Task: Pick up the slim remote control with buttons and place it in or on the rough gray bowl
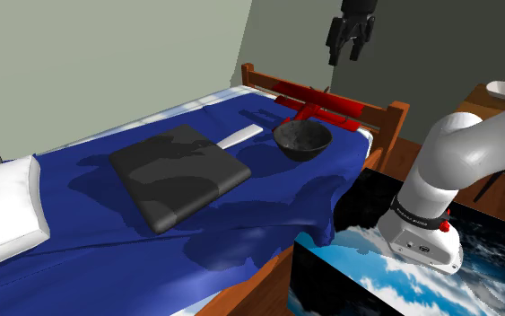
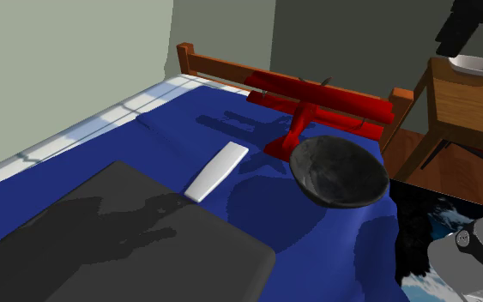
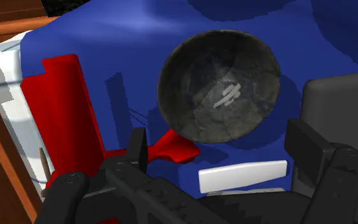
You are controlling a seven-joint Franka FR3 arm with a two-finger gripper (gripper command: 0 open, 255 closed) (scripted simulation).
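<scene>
A blue sheet [image 1: 268, 206] covers the bed. On it lies a flat dark grey pad [image 1: 178, 175], with a white pillow [image 1: 4, 211] at the pad's 9 o'clock in the shoulder view. A red toy plane [image 1: 317, 100] sits by the wooden footboard [image 1: 380, 112]. The dark, rough bowl [image 1: 302, 141] stands upright at the plane's 6 o'clock, just beside it.

The slim remote [image 1: 241, 136], drawn plain white, lies flat on the sheet at the bowl's 9 o'clock, close to it but apart, and near the pad's far corner.

The gripper [image 1: 345, 56] hangs high above the foot of the bed, its fingers spread wide and holding nothing. From it the remote lies between 7 and 8 o'clock, well apart. In the wrist view the remote [image 3: 242, 176] shows between the two fingers, untouched, with the bowl [image 3: 219, 86] beyond it.
</scene>
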